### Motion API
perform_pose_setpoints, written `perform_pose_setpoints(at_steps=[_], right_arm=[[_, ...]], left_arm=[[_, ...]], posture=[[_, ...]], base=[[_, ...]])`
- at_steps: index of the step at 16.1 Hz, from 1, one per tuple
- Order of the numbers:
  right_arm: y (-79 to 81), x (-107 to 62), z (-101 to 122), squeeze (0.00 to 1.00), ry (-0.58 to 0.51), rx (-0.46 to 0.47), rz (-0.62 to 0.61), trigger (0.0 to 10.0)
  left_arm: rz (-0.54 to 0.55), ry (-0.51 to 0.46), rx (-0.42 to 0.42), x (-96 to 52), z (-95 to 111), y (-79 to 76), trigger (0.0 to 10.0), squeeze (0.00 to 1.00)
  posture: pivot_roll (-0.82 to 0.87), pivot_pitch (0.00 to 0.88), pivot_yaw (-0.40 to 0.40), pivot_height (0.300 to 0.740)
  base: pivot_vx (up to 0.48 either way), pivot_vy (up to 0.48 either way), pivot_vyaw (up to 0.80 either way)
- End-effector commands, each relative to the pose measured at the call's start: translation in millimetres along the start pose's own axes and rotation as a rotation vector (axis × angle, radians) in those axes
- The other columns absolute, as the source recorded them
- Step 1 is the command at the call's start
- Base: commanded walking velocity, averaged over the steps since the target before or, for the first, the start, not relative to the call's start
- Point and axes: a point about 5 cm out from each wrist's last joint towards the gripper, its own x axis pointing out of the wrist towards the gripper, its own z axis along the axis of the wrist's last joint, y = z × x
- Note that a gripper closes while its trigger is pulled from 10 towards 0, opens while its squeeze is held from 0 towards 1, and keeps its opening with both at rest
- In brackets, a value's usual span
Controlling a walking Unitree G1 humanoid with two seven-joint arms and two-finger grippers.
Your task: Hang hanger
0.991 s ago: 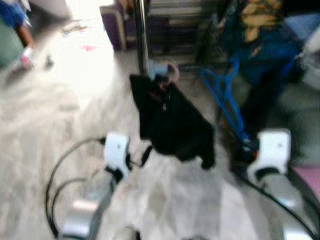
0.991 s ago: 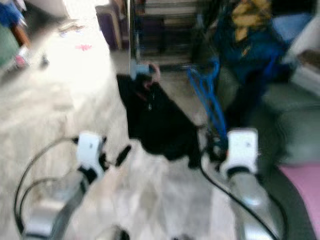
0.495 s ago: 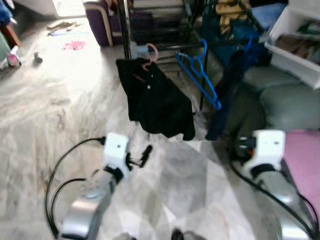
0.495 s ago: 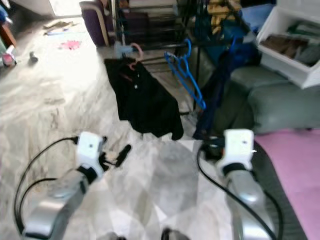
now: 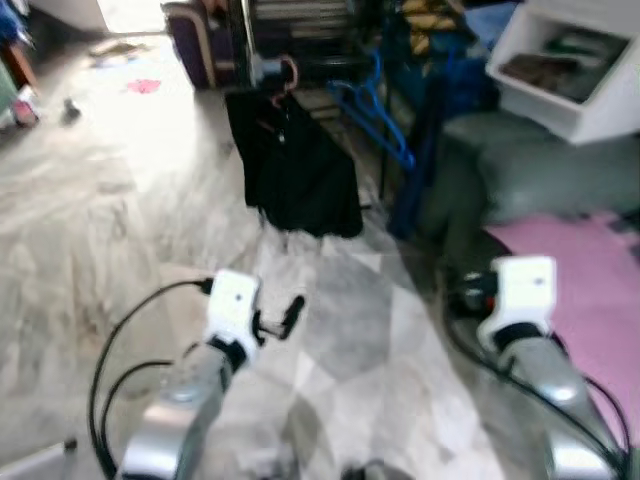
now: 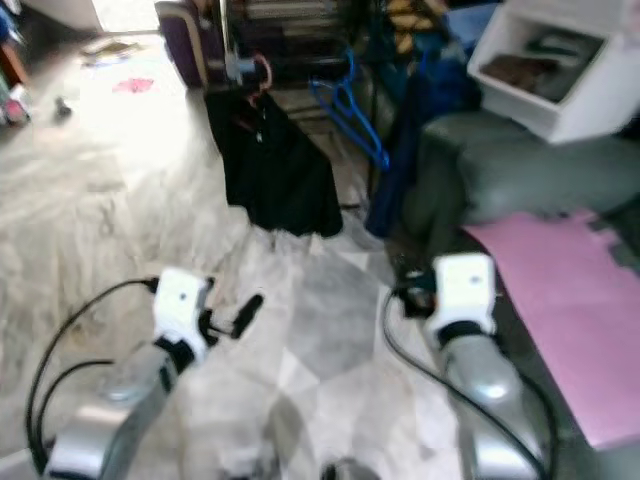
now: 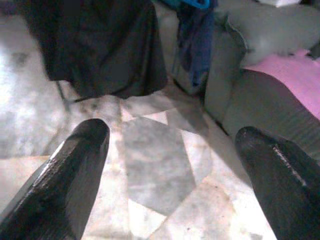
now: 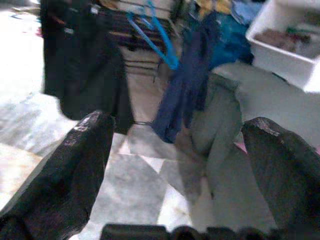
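Observation:
A black garment [image 5: 292,160] hangs from a pink hanger [image 5: 289,76] on a dark clothes rack [image 5: 300,30] ahead. Beside it, blue hangers [image 5: 375,115] dangle from the same rack, with a dark blue garment [image 8: 187,85] to their right. My left gripper [image 7: 172,135] is held low over the marble floor, open and empty, well short of the rack. My right gripper [image 8: 182,125] is also open with nothing between its fingers, pointing towards the blue hangers [image 8: 152,32] from a distance.
A grey sofa [image 5: 540,170] and a pink mat [image 5: 590,270] lie on the right, close to my right arm. A white bin [image 5: 570,70] sits above the sofa. A purple object [image 5: 195,40] stands left of the rack. Marble floor [image 5: 340,330] stretches between me and the rack.
The view has pulled back and swung right, so the rack looks smaller and farther. The blue hanger, close to my right gripper a second ago, now hangs well apart from it.

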Motion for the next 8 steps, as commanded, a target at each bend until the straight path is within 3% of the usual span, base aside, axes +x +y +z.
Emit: perform_pose_setpoints(at_steps=[1,8], right_arm=[[-0.9,-1.4,-1.3,0.00,0.002,-0.007,-0.004,10.0],[7.8,0.3,-7.5,0.00,0.004,0.027,0.001,10.0]], left_arm=[[0.001,-0.001,0.005,-1.5,-0.9,-1.7,10.0,0.00],[0.193,-0.067,0.035,0.1,1.5,17.8,10.0,0.00]], posture=[[-0.05,0.099,-0.008,0.740],[-0.05,0.054,0.009,0.740]], base=[[-0.330,0.000,0.00],[0.000,0.000,0.00]])
